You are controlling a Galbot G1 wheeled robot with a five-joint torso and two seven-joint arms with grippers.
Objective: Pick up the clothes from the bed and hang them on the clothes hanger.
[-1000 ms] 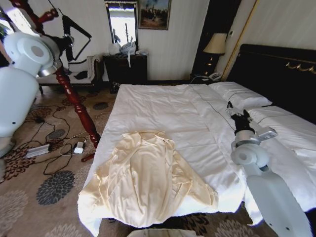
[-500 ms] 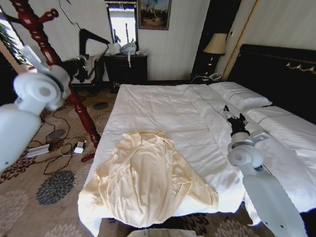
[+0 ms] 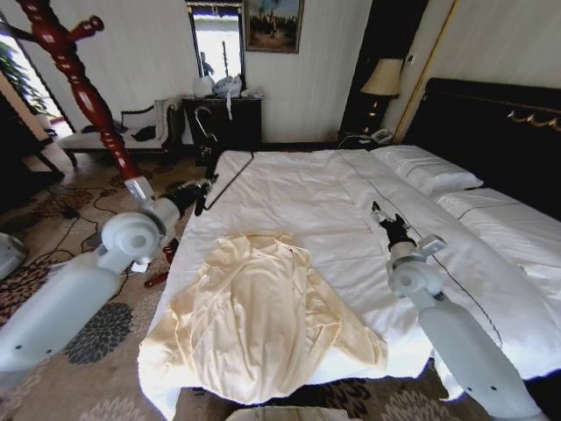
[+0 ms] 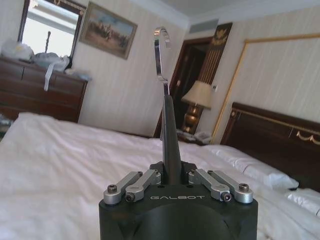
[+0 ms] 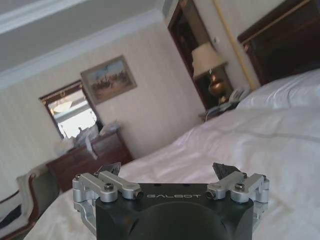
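Clamping clothes hanger [image 4: 165, 100], left tool [image 3: 203, 188] over bed [image 3: 289, 189] edge; right tool [image 5: 170, 175] open.

clothes [image 3: 263, 320] on bed [image 3: 289, 189] front-left, coat stand [image 3: 83, 92] left of bed

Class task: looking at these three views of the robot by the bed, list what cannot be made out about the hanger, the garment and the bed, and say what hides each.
- Clothes hanger, left wrist view: its triangular shape is hidden by the edge-on angle; just a dark arm and the hook show.
- Clothes, head view: the underside and lower hem are hidden by the garment's own folds.
- Bed, head view: the far right side is cut off by the picture's edge.
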